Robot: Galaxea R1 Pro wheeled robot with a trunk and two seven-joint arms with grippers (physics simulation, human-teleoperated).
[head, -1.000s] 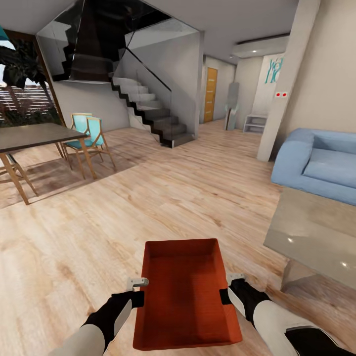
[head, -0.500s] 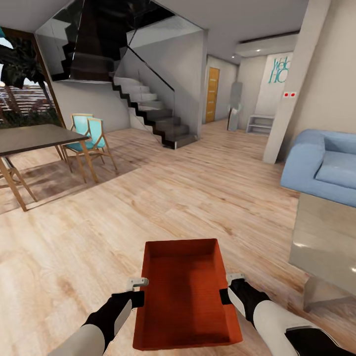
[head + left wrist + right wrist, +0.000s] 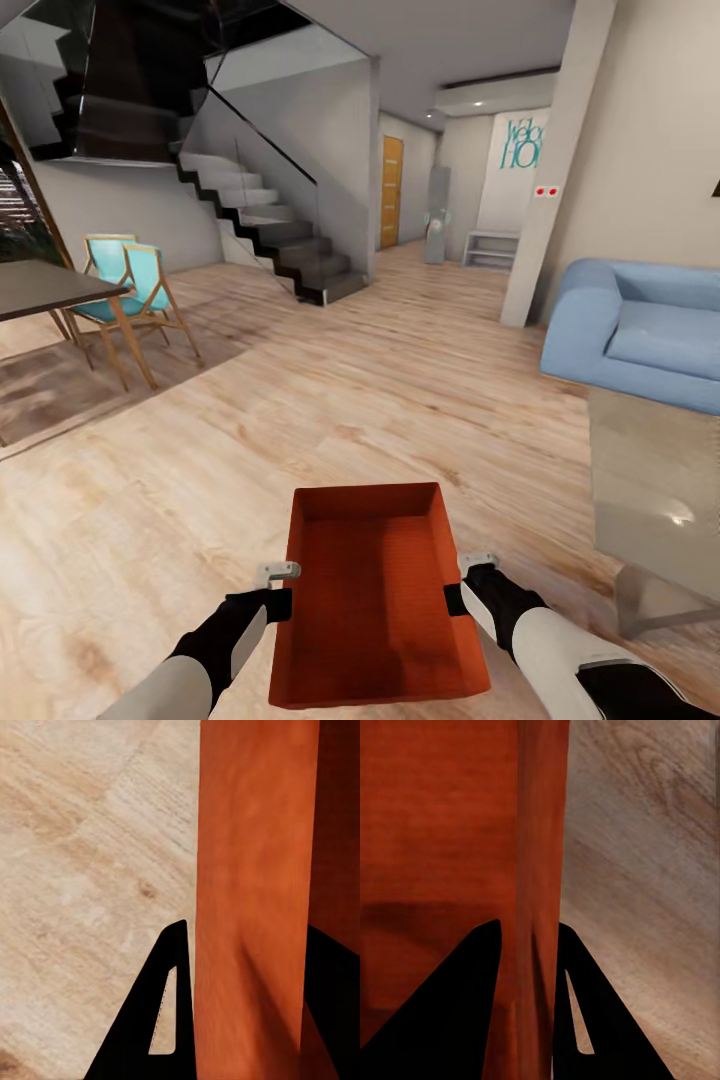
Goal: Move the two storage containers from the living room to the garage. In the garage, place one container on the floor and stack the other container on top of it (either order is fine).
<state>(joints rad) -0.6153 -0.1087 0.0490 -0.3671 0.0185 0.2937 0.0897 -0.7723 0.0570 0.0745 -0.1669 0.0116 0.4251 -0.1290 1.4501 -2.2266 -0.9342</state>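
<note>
One red-orange storage container [image 3: 375, 590] hangs low in front of me over the living room's wood-plank floor [image 3: 330, 400], open top up and nothing inside. My left gripper [image 3: 283, 600] is shut on its left long wall [image 3: 251, 892], one black finger [image 3: 150, 1020] outside and one inside. On the opposite long wall [image 3: 540, 832] my right gripper [image 3: 455, 597] is shut the same way, its fingers [image 3: 592, 1020] straddling the rim. The garage is out of view.
A blue sofa [image 3: 640, 330] and a glass coffee table [image 3: 660, 500] stand close on the right. A dark dining table [image 3: 40, 285] with teal chairs [image 3: 130, 285] is at left. Stairs [image 3: 270, 230], a pillar [image 3: 545, 170] and an orange door [image 3: 391, 190] lie ahead.
The whole room has shifted in the head view, so the camera has moved with the base. The container and both grippers keep the same place in the picture.
</note>
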